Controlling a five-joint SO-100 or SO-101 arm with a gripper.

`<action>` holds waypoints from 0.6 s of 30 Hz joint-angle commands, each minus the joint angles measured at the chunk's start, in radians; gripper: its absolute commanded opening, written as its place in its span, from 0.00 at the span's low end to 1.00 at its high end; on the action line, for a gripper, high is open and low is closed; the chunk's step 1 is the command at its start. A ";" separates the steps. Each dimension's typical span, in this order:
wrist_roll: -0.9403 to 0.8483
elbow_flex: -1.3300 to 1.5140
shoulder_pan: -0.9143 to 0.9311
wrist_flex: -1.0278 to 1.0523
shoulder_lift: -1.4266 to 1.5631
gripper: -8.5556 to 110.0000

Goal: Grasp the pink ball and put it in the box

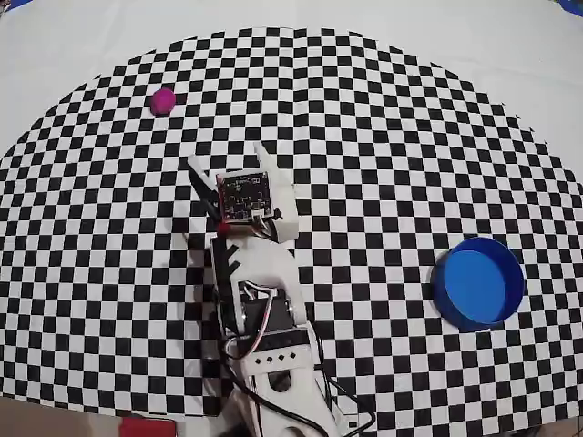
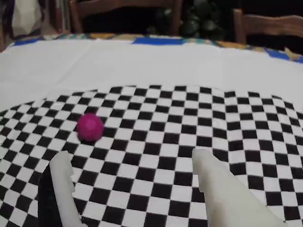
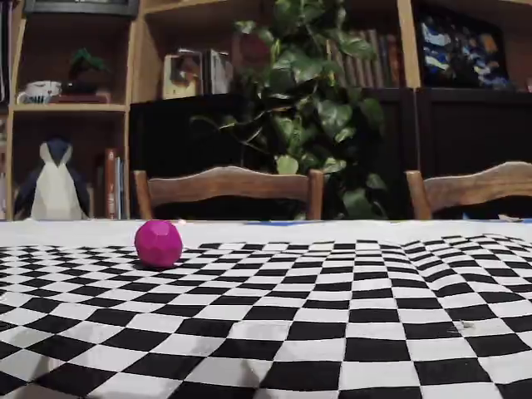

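Resting on the checkered counter (image 1: 383, 137), the pink ball (image 2: 89, 126) lies ahead of the fingers (image 2: 62, 176) and slightly left in the wrist view. They stand spread apart, empty. Well off to their right in the overhead view sits the box (image 1: 478, 282).

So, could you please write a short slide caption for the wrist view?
Open gripper above the checkered mat, with the pink ball lying ahead to the left.
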 commanded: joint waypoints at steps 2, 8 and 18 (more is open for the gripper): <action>-0.011 0.008 -0.046 -0.015 0.000 0.32; -0.011 0.008 -0.123 -0.028 -0.002 0.32; -0.011 0.008 -0.212 -0.021 -0.009 0.32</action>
